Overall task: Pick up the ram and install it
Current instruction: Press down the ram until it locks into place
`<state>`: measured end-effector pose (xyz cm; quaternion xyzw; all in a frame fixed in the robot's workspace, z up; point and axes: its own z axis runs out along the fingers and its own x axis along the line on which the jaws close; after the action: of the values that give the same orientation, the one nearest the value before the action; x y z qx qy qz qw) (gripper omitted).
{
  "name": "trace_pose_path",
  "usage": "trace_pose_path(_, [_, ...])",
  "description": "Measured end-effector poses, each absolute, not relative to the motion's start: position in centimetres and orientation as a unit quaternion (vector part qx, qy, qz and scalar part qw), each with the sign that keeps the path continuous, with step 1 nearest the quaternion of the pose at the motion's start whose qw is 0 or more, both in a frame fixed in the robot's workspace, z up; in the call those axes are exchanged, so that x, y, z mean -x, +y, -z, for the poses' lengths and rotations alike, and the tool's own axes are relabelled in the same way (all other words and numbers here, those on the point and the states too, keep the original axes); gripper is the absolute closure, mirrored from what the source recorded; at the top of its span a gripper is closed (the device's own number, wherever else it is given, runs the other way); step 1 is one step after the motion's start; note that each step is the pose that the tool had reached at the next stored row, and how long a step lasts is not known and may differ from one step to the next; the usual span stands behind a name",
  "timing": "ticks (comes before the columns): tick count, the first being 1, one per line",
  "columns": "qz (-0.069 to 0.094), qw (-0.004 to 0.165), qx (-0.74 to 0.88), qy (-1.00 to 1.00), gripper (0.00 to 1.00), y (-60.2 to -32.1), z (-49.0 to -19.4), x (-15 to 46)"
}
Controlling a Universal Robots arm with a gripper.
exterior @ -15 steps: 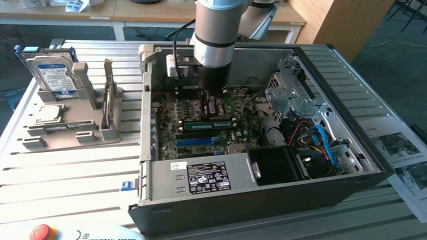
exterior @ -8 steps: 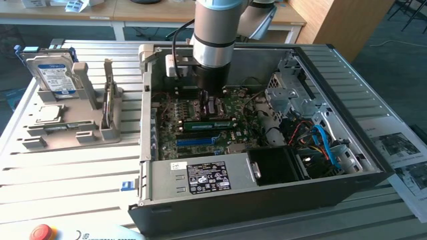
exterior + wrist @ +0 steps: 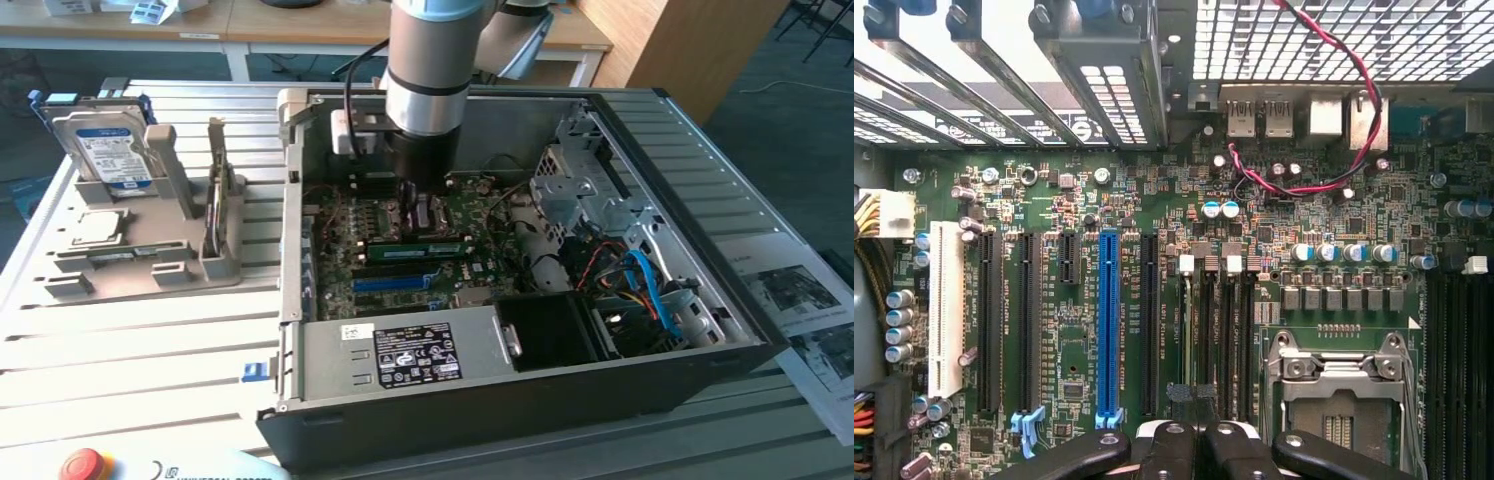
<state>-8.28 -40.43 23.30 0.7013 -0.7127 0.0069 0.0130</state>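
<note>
The ram [image 3: 416,250] is a long green stick standing on edge in a memory slot on the motherboard, inside the open computer case [image 3: 747,300]. My gripper [image 3: 427,212] hangs straight down into the case, just behind and above the ram in the exterior view. In the wrist view the ram appears edge-on as a thin line [image 3: 1187,335] in the dark memory slots. My gripper [image 3: 1199,452] has its black fingertips [image 3: 1169,448] drawn close together, above the slots. Nothing shows between them. Whether they touch the ram is hidden.
A blue slot [image 3: 400,283] lies parallel to the ram, nearer the power supply [image 3: 414,355]. The empty CPU socket [image 3: 1339,385] is beside the memory slots. A grey fixture [image 3: 134,250] on the exterior view's left holds a blue-labelled hard drive [image 3: 114,145]. Metal brackets [image 3: 654,290] fill most of the case's right.
</note>
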Motion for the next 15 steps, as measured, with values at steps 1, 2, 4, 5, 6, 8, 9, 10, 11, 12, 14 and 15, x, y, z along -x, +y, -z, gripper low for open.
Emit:
trace_pose_path(1, [-0.007, 0.013, -0.701, -0.713, 0.90, -40.43, -23.22, 8.28])
trace_pose_path(2, [-0.007, 0.013, -0.701, -0.713, 0.90, -40.43, -23.13, 8.29])
trace_pose_path(4, [-0.007, 0.013, -0.701, -0.713, 0.90, -40.43, -22.91, 8.30])
trace_pose_path(5, [-0.007, 0.013, -0.701, -0.713, 0.90, -40.43, -22.86, 8.30])
trace_pose_path(6, [-0.007, 0.013, -0.701, -0.713, 0.90, -40.43, -22.87, 8.30])
trace_pose_path(8, [-0.007, 0.013, -0.701, -0.713, 0.90, -40.43, -22.86, 8.30])
trace_pose_path(9, [-0.007, 0.013, -0.701, -0.713, 0.90, -40.43, -22.86, 8.30])
trace_pose_path(10, [-0.007, 0.013, -0.701, -0.713, 0.90, -40.43, -22.83, 8.30])
trace_pose_path(11, [-0.007, 0.013, -0.701, -0.713, 0.90, -40.43, -22.79, 8.30])
trace_pose_path(12, [-0.007, 0.013, -0.701, -0.713, 0.90, -40.43, -22.76, 8.30])
trace_pose_path(14, [-0.007, 0.013, -0.701, -0.713, 0.90, -40.43, -22.70, 8.30])
trace_pose_path(15, [-0.007, 0.013, -0.701, -0.713, 0.90, -40.43, -22.67, 8.30])
